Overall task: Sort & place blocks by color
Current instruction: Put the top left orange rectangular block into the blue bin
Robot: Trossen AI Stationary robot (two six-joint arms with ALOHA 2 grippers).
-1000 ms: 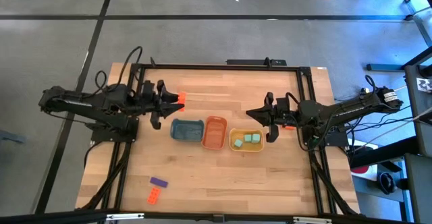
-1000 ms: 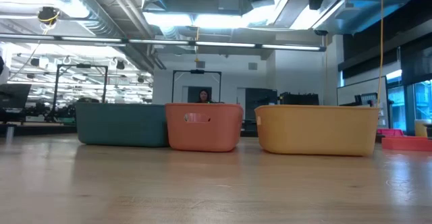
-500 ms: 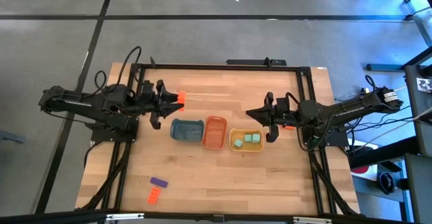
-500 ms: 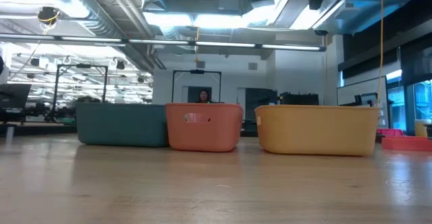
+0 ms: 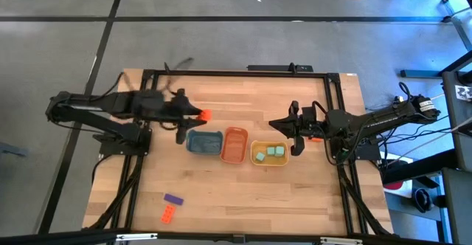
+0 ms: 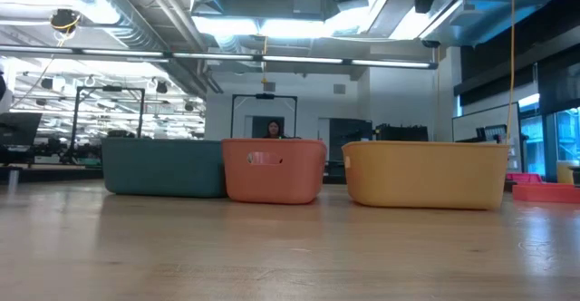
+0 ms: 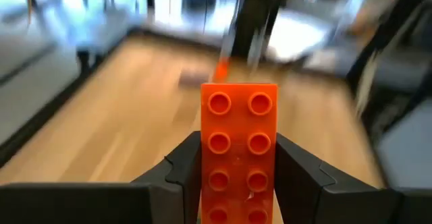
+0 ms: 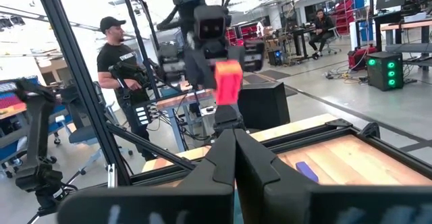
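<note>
Left pincer [image 5: 200, 116], clamped on the orange-red block [image 5: 206, 115], has swung nearer the blue tray [image 5: 204, 150].

Blue tray [image 5: 204, 142], orange tray [image 5: 234, 145], yellow tray [image 5: 268, 154] in row on wooden table [image 5: 243, 186]

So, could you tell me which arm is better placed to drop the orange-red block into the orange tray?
The left. Its gripper already holds the orange-red block high above the table. The right gripper is shut and empty, beyond the yellow tray.
</note>
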